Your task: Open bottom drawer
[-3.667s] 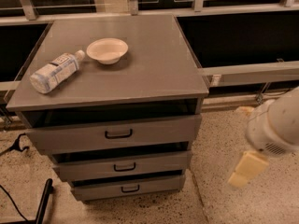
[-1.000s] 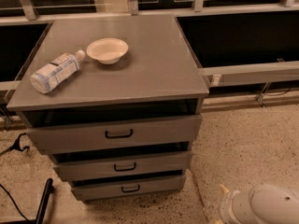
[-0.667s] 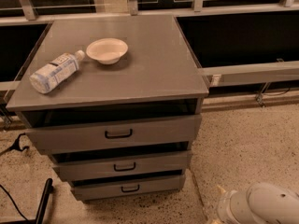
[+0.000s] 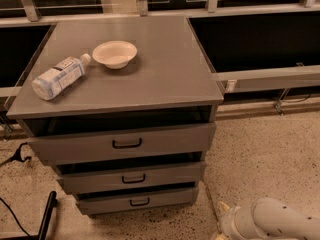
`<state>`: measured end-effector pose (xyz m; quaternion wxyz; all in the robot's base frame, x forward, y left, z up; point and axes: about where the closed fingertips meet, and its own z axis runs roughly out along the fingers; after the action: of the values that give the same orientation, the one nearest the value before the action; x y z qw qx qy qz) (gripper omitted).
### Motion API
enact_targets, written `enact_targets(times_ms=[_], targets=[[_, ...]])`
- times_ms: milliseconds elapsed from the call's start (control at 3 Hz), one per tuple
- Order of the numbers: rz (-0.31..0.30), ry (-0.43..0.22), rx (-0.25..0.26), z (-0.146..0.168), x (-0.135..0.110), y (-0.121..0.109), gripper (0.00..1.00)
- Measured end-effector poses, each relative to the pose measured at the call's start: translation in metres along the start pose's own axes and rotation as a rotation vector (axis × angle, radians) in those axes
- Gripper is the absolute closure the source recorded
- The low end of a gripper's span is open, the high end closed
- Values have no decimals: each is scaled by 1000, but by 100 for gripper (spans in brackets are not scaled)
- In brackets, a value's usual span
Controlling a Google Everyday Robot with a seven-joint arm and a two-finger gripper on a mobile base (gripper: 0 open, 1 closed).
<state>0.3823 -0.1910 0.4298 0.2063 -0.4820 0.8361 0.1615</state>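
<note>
The robot's arm (image 4: 282,223) is clad in smooth, off-white casing: a fat, rounded cylindrical segment narrowing through a ringed collar toward the wrist. The gripper (image 4: 223,215), at the bottom right edge of the view, shows a pale cream-yellow, pointed tip against the whiter shell.

The bottom drawer (image 4: 165,198) is the lowest of three in a grey metal cabinet (image 4: 150,79), just above the floor (image 4: 260,154). Its slim grey front sits level and looks pushed in, with a small black handle (image 4: 139,202) at its centre. The gripper (image 4: 223,210) hangs low to the drawer's right, apart from it.
</note>
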Motion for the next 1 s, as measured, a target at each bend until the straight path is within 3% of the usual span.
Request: enact_targets(times_ms=[667,1000], targets=[[-58,-114,-32,91,-11,-9,0],[-71,-156,-65,152,-11,-6,0]])
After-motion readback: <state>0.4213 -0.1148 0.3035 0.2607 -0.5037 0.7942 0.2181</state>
